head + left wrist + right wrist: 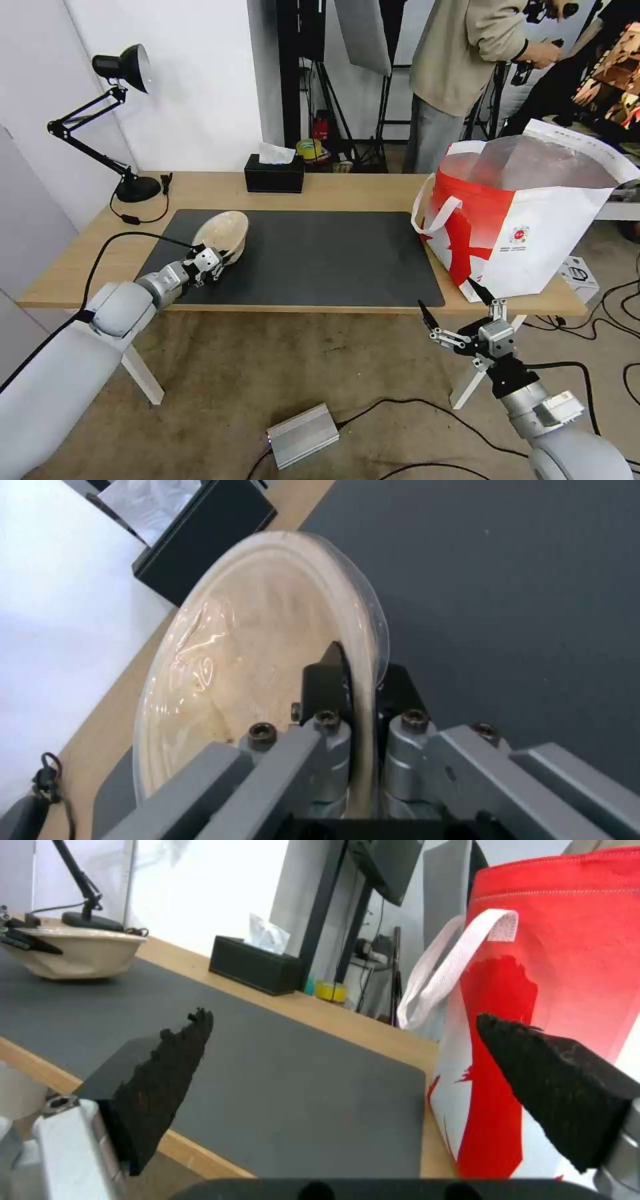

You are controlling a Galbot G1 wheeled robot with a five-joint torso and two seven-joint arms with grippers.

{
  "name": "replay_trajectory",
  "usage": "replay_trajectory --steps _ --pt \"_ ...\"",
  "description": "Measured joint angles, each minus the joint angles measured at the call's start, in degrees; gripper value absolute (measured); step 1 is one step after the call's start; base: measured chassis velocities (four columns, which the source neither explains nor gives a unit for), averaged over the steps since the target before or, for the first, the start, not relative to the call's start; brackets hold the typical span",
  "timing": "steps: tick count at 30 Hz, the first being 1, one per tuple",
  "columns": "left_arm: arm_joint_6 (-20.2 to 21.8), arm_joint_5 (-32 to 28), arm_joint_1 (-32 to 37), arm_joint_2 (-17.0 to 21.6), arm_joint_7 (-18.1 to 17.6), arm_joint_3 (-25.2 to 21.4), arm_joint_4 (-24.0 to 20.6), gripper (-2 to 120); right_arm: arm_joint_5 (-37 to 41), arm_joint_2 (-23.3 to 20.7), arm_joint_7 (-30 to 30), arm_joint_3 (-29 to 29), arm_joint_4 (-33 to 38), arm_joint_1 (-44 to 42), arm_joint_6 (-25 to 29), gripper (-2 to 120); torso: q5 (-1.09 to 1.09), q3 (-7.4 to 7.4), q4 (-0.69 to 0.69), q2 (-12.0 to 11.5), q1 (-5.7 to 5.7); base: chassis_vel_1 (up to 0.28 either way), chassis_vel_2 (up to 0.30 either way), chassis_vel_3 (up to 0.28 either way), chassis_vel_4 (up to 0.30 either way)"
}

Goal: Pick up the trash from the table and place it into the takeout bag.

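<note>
While the left gripper (215,257) pinches the rim of the shallow beige bowl (225,233), tipped up over the dark mat's (320,257) back-left corner, the right gripper (455,308) hangs spread wide off the table's (360,190) front edge, near the takeout bag (527,220) at the right end.

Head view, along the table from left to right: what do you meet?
Black desk lamp → beige bowl pinched at its rim by the left gripper → black tissue box → takeout bag, with the open right gripper below the table edge.
</note>
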Motion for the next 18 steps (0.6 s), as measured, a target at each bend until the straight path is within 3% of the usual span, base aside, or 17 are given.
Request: replay_trajectory --steps 18 --pt "0.0 -1.0 -0.2 1.8 0.2 -1.4 -2.7 1 0.0 0.0 0.0 0.0 0.0 0.0 0.0 100 0.0 0.0 0.0 0.0 0.0 0.0 0.0 0.0 0.0"
